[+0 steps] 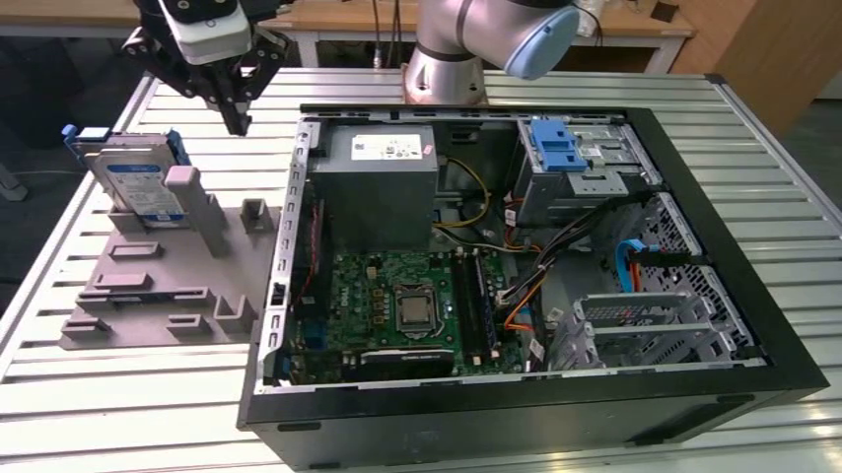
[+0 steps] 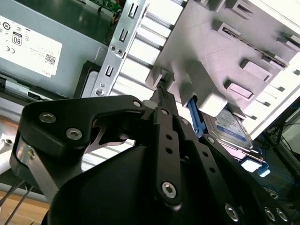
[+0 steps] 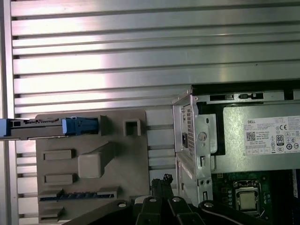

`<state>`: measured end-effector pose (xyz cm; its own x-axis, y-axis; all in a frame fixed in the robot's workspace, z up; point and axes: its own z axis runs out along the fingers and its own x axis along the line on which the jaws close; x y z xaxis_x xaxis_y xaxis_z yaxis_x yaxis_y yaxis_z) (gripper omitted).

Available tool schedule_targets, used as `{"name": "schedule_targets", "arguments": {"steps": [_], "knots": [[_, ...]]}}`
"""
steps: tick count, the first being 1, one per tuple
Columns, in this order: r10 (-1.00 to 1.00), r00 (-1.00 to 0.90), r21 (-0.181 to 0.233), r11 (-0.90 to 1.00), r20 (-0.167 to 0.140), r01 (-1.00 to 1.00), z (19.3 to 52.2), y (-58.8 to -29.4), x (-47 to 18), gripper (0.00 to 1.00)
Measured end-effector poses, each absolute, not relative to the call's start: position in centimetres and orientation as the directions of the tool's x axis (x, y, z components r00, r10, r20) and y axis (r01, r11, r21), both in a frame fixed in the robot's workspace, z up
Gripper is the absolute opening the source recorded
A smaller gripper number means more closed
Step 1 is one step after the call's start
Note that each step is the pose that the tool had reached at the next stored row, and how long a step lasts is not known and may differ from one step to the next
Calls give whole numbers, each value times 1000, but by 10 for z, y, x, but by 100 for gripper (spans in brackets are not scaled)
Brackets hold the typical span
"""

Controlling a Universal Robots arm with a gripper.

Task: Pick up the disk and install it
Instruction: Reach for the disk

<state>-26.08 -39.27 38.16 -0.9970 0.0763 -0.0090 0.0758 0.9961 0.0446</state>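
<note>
Looking over a ribbed silver aluminium tabletop [image 1: 132, 394], with pale wooden furniture [image 1: 776, 69] standing beyond it at one o'clock in the exterior view. Counting one open black tower computer case [image 1: 526, 414] lying on its side from the centre out to four o'clock, holding one grey metal box with a white sticker [image 1: 382, 182], one green circuit board [image 1: 394, 305] and, at one o'clock inside, one silver drive cage with a blue plastic latch [image 1: 573, 158]. Counting one grey plastic slotted fixture [image 1: 158, 296] sitting at nine o'clock beside the case. Finding one flat rectangular silver disk with a blue-and-white label and blue plastic bracket [image 1: 138, 182] standing on edge at that fixture's far end, at ten o'clock. Noting one silver robot arm with a pale blue joint cap [image 1: 500, 39] rising at twelve o'clock, and one black two-fingered gripper [image 1: 239, 120] hanging at eleven o'clock, fingertips pressed together and gripping nothing, near the disk but not touching it.
</note>
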Motion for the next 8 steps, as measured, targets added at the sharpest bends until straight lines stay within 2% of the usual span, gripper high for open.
{"name": "schedule_targets", "arguments": {"steps": [8], "knots": [[76, -997, 45, 996, -9, 76, 381, -392, -267, 11]]}}
